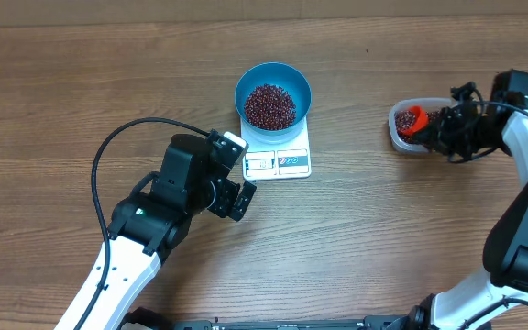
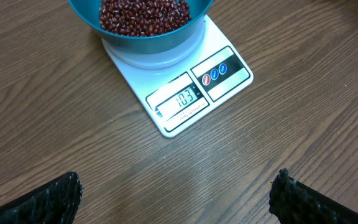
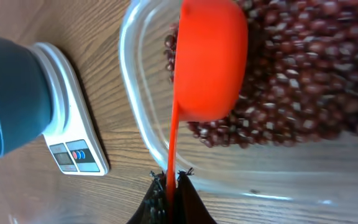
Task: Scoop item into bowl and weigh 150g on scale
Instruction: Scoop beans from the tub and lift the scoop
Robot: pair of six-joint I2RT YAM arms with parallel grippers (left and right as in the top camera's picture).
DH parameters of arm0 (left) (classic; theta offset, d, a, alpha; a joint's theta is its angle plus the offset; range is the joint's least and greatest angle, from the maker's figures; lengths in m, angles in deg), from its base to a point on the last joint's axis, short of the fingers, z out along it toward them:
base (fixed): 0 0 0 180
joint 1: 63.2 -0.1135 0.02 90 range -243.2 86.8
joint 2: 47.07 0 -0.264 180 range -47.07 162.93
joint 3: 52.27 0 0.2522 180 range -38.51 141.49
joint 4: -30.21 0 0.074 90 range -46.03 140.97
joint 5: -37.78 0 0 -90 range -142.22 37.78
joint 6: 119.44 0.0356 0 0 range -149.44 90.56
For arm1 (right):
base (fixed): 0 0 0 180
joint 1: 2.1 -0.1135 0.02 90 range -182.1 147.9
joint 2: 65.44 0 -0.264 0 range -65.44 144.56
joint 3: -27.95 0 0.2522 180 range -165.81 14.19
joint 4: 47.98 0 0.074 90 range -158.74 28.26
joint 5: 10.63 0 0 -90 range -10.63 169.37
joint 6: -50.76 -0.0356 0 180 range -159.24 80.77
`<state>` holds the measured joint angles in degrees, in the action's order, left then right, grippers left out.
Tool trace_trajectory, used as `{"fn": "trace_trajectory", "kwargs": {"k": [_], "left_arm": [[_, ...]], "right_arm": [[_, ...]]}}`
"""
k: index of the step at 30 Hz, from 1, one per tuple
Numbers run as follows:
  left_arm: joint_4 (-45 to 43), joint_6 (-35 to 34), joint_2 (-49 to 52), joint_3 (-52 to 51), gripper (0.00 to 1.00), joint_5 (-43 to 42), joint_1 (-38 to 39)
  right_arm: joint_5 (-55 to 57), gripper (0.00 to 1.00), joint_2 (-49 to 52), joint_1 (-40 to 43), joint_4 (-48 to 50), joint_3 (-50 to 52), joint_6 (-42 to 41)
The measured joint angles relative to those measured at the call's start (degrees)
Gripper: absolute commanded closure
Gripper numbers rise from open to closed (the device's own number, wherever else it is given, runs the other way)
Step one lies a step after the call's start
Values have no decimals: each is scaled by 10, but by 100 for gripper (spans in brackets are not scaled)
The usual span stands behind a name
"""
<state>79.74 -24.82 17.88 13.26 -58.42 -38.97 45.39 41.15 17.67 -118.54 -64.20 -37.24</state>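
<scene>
As you look from overhead, your left pincer hangs released, jaws wide and holding nothing. The scale lies just ahead of its tips, and the bowl of beans sits on the scale's far end. Your right pincer, well apart from them, is clenched on the handle of a scoop at the tub.

From the left wrist, both fingertips flank bare table. The scale's display faces the pincer, seemingly reading 103.

From the right wrist, the jaws pinch the thin handle. The cup stands straight ahead, tipped on its side among the tub's beans. Bowl and scale sit off to the left.
</scene>
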Motion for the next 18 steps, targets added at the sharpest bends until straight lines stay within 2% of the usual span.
{"fn": "trace_trajectory", "kwargs": {"k": [10, 18], "left_arm": [[0, 0, 0, 0, 0, 0, 0], [0, 0, 0, 0, 0, 0, 0]], "right_arm": [[-12, 96, 0, 38, -10, 0, 3], [-66, 96, 0, 56, -25, 0, 27]]}}
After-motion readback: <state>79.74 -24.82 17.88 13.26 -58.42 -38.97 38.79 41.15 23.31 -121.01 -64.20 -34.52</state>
